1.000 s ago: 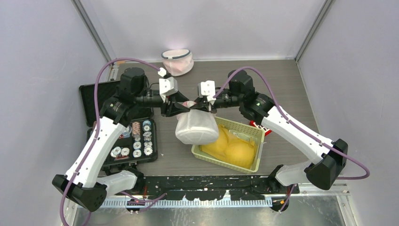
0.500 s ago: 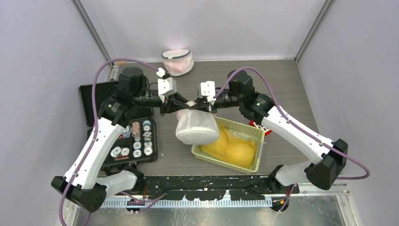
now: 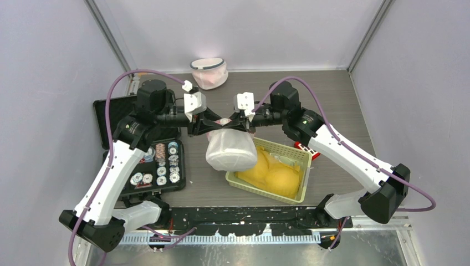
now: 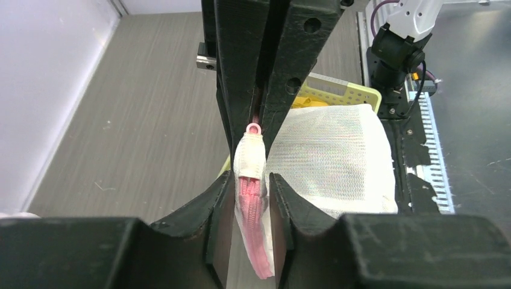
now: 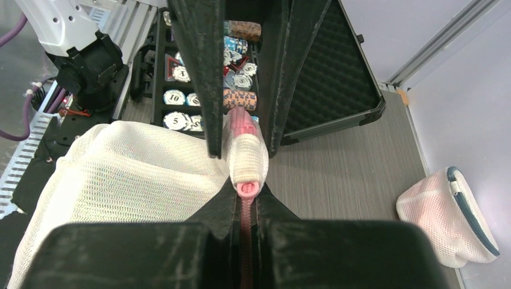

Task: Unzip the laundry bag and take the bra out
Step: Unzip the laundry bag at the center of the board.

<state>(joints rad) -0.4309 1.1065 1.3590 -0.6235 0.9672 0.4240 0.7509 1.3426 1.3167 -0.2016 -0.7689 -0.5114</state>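
Mesh bags: two, one laundry bag [image 3: 230, 151] hanging over the one yellow basket [image 3: 302, 183], a second bag [image 3: 209, 73] at the back wall | left gripper [image 3: 213, 123] is partly open around its pink zipper [image 4: 252, 229] | right gripper [image 3: 231, 122] pinches the zipper pull [image 5: 246, 188] | one chip case [image 3: 111, 111] on the left.

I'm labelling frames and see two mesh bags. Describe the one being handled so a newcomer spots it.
On the grey table, look just left of the yellow basket. The laundry bag hangs there between the left pincer and right pincer, held at its pink zipper. Unlike the dark-trimmed mesh bag by the back wall, it is plain white and in the right pincer's grip.
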